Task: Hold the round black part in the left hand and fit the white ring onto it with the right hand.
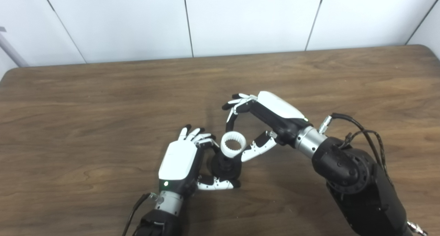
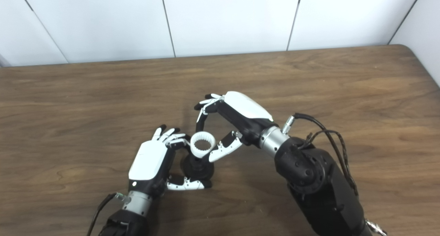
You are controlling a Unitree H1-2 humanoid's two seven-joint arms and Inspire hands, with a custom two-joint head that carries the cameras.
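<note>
The round black part (image 1: 226, 168) stands upright near the front middle of the wooden table (image 1: 103, 102), gripped by my left hand (image 1: 182, 162) between its fingers and thumb. The white ring (image 1: 233, 145), toothed inside, sits at the top of the black part, slightly tilted. My right hand (image 1: 256, 122) reaches in from the right and pinches the ring between a fingertip above and the thumb (image 1: 256, 149) below. In the right eye view the ring (image 2: 202, 143) shows over the black part (image 2: 197, 169). Whether the ring is seated on the part is hidden.
Bare brown tabletop stretches all around the hands. A white panelled wall (image 1: 240, 19) runs behind the table's far edge. The right forearm (image 1: 357, 181) with its black cables (image 1: 364, 131) fills the lower right corner.
</note>
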